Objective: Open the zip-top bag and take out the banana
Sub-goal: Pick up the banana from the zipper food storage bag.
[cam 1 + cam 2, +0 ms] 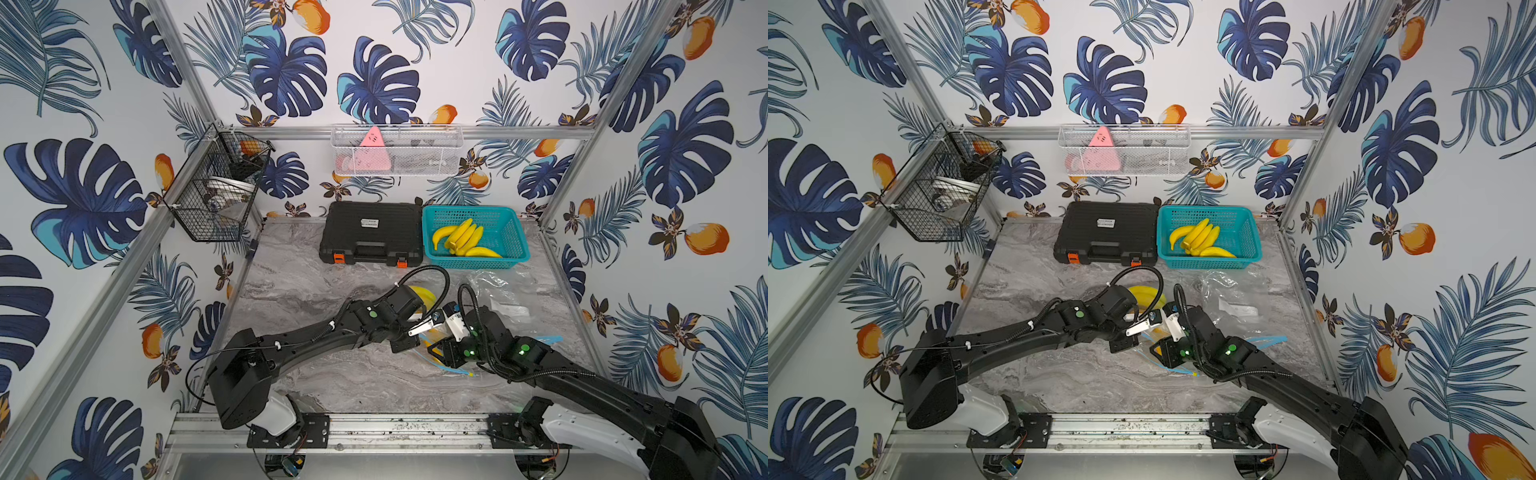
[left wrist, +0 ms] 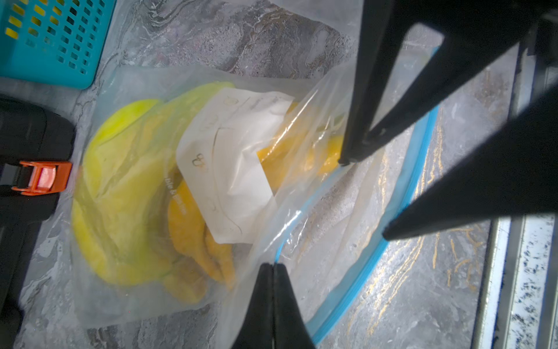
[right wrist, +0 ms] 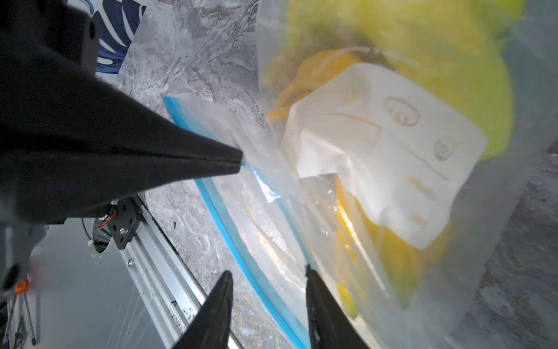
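**Status: opening step under way; extraction not begun.**

Seen from beside the cell, both tools meet at the mouth of the zip-top bag [image 2: 142, 81], tips near each other.

- The left tool [image 2: 273, 266] is clenched on one lip of the bag. It pinches a fold of clear film with a short run of blue edging and holds it up off the worktop [image 1: 299, 299].
- The right tool [image 3: 267, 269] is released, with its jaws standing apart. In the right wrist view the blue zip strip [image 3: 231, 235] of the lower lip passes between them and lies along the worktop. Whether either jaw touches the strip cannot be told.
- The banana [image 2: 120, 187], which reads as a yellow bunch, sits wholly inside the bag. It is just beyond the tips of both tools and partly covered by a white label [image 2: 229, 145].

**Assessment.** The seal appears parted at the left tool, where the two lips run apart. How far the opening extends along the strip is not visible.

Steps judged outstanding:
1. Close the right tool on the lower lip.
2. Spread the mouth.
3. Reach in and withdraw the banana.

A teal basket [image 1: 511, 224] of other bananas and a black case [image 1: 370, 232] stand well beyond the bag, away from both tools.
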{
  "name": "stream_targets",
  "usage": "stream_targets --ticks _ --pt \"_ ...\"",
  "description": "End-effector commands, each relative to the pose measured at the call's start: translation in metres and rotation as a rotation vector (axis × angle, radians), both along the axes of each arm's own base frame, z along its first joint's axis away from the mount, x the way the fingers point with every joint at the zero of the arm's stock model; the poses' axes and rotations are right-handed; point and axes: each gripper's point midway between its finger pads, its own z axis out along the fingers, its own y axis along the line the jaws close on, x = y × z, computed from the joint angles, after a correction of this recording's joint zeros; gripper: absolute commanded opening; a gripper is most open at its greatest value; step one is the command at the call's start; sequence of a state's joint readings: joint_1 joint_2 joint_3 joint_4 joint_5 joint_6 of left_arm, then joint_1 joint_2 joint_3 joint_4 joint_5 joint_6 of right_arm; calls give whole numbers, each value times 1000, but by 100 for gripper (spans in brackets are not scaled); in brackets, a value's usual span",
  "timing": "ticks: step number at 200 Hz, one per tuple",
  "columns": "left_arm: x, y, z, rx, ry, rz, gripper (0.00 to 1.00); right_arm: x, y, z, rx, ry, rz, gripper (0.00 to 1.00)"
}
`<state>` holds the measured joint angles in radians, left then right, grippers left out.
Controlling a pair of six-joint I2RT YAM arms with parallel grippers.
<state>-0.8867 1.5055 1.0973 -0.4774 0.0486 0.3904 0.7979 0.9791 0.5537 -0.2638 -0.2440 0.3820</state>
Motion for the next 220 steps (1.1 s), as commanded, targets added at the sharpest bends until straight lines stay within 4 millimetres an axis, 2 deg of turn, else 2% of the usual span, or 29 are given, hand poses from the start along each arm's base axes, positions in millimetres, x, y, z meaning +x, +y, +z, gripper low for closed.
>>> stream_targets --ticks 1,51,69,91,147,194,220 --pt "6 -6 10 -65 -3 58 0 -3 -2 -3 -9 -3 5 42" --pt "4 -10 12 -101 22 75 0 10 8 -14 -35 12 -11 42" --pt "4 -9 14 -105 19 85 0 11 14 -6 -21 10 7 40" --pt "4 -8 10 -100 23 92 0 12 7 3 -25 -33 -21 41" --pt "4 -12 21 -150 26 105 0 19 -12 -39 -232 44 -78 41" --pt "3 -13 24 -195 42 142 0 29 -40 -50 -374 75 -232 48" --pt "-1 -16 25 -229 73 154 0 28 -41 -62 -417 119 -242 48"
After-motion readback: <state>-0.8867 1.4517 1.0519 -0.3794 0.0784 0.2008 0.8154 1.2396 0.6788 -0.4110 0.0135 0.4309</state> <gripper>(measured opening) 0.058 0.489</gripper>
